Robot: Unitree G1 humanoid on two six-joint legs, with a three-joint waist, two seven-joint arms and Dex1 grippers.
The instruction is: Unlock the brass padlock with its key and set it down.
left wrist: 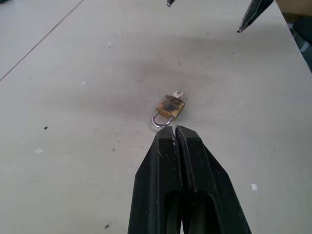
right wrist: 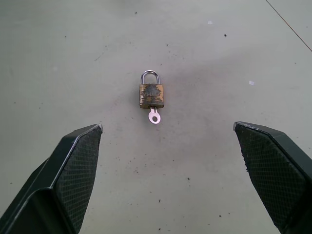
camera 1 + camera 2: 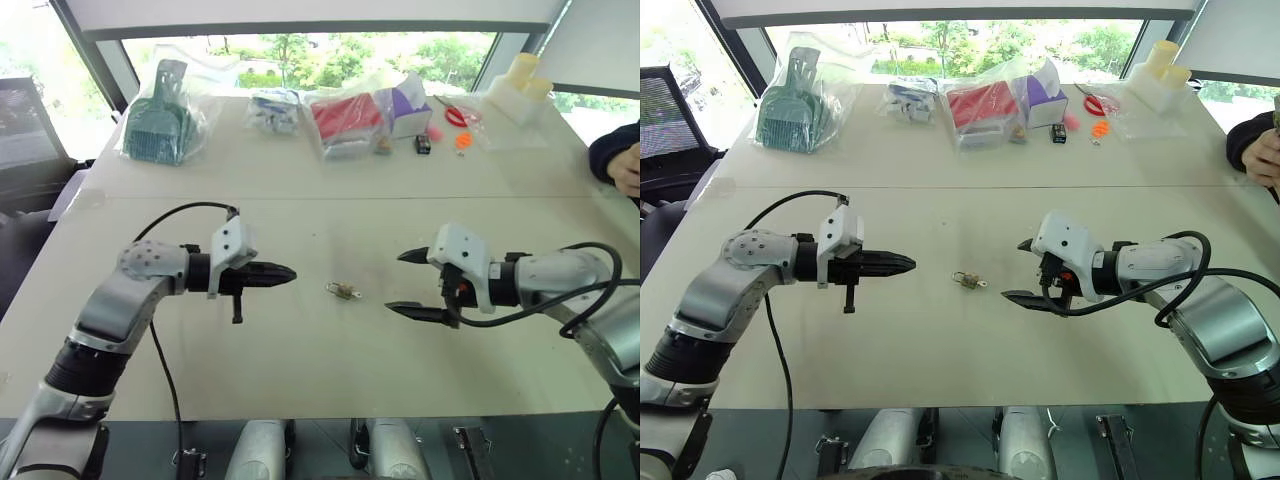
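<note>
Two arms level, end effectors flanking brass padlock [image 3: 341,291]

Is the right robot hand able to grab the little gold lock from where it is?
Probably yes. The right gripper stands open and aimed at the brass padlock, which lies alone on the table with the key in it; nothing lies between.

1. We take this for an office or lab test room: a wide pale counter [image 3: 300,390] under large windows [image 3: 330,50].
2. A black mesh office chair [image 3: 665,120] stands beside it.
3. Bagged goods [image 3: 345,125] line the far edge.
</note>
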